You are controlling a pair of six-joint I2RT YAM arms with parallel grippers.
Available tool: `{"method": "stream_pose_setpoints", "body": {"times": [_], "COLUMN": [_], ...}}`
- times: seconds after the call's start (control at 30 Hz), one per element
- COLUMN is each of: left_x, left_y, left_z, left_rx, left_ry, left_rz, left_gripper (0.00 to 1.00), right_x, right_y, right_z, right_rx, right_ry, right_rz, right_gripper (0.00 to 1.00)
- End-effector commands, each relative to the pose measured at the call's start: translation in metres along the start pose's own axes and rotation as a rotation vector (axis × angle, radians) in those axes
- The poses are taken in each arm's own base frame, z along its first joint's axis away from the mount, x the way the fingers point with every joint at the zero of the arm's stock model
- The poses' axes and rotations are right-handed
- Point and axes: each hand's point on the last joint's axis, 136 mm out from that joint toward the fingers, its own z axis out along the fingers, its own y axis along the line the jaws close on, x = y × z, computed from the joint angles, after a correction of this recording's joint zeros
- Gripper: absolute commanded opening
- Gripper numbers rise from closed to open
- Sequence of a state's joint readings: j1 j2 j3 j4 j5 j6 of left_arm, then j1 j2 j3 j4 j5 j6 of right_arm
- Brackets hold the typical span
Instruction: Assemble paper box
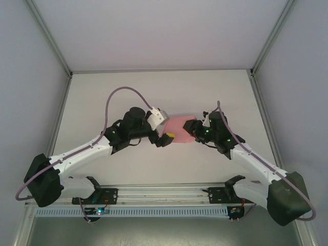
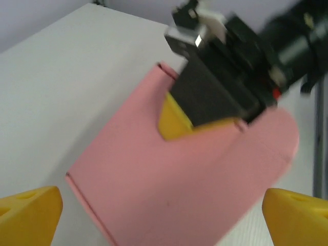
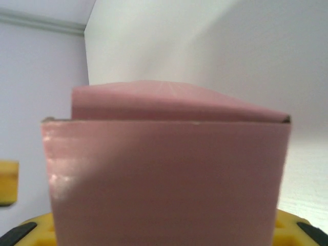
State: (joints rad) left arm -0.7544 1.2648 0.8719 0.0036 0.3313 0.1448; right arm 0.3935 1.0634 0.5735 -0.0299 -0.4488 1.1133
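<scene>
Gripping the paper box (image 1: 179,124) at its right end with the right gripper (image 1: 196,128), over the middle of the white table (image 1: 154,92). Raised off the surface.

Seen from the left wrist as clamped on the card: black finger laid across the top of a pink panel, its yellow pad lying against the panel's face. Too blurred on that gripper's body to read any marking.

Seen from the right wrist as a broad pink wall close to the lens, with a bowed upper flap leaning away behind a straight fold. Yellow pads (image 3: 292,228) peeking out at both bottom corners.

Spread wide with the left gripper (image 1: 163,138), just beside the box's left end from above. From its own camera, yellow fingertips (image 2: 31,212) far apart at the bottom corners, with pink card between and beyond them and contact unclear.

Spanning left to right from above, gripper to gripper, long axis roughly across the table. From the left wrist, running diagonally from lower left up to a rounded flap at the right.
</scene>
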Motion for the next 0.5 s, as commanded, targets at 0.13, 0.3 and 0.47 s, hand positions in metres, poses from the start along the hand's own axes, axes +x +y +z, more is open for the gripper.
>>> {"method": "stream_pose_setpoints", "body": {"times": [0.13,0.3,0.47], "left_x": [0.020,0.007,0.006], "left_y": [0.003,0.009,0.019], "left_z": [0.015,0.035,0.049], "left_rx": [-0.113,-0.158,-0.205], "left_ry": [0.107,0.074,0.092], "left_rz": [0.430,0.511,0.589], "left_gripper": [1.00,1.00,1.00], "right_x": [-0.018,-0.002,0.010], "right_y": [0.001,0.007,0.016], "right_z": [-0.037,-0.033,-0.029], "right_rx": [0.043,0.024,0.025], "right_ry": [-0.059,0.053,0.152], "right_rz": [0.390,0.495,0.502], "right_gripper": [0.30,0.27,0.27]}}
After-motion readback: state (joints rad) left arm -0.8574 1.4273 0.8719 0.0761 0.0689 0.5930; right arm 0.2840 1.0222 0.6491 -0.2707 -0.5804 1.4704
